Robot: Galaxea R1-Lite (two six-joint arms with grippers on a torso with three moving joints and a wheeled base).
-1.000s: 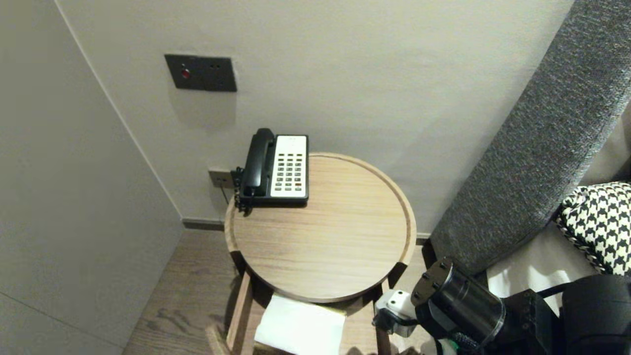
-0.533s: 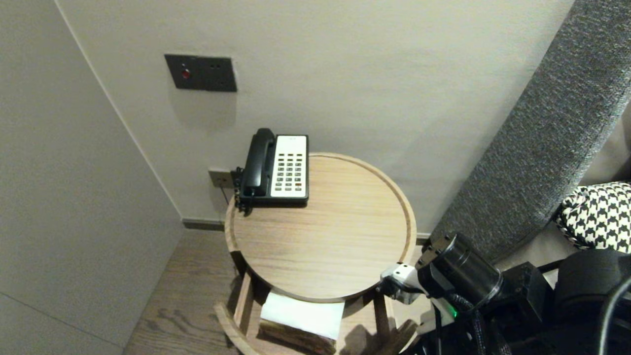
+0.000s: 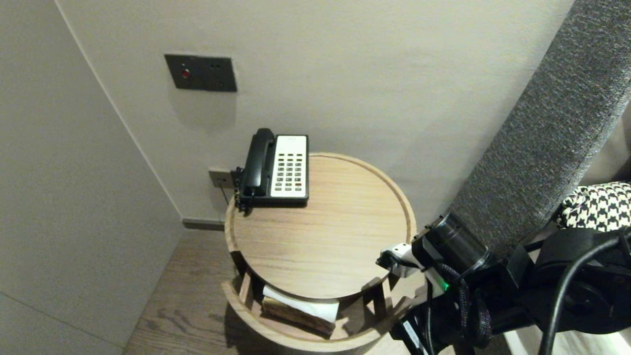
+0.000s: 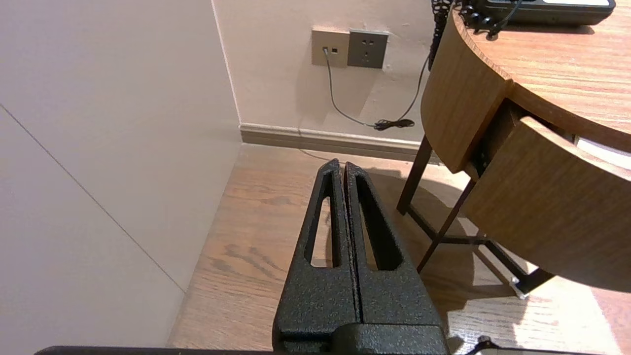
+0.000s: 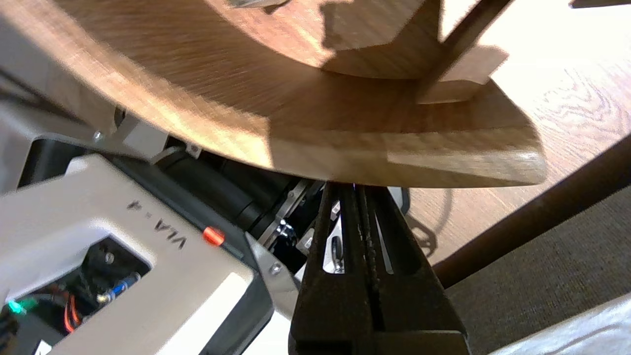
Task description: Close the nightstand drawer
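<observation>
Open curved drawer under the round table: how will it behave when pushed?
Drawer likely stiff: thick wood front. Probably slides rather than tips, seated under the table. Shut right gripper sits outside, just below its top rim; may slip.

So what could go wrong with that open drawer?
The shut right gripper sits against the outside of the curved drawer front, just below its top rim, so it may slip over. The white paper inside could catch under the tabletop. A hard shove might jolt the telephone.

Counter (image 3: 335, 246) lies open save the telephone (image 3: 276, 167) at its rear; headboard (image 3: 542, 148) crowds the right, pulled-out drawer (image 3: 286, 340) obstructs below.
</observation>
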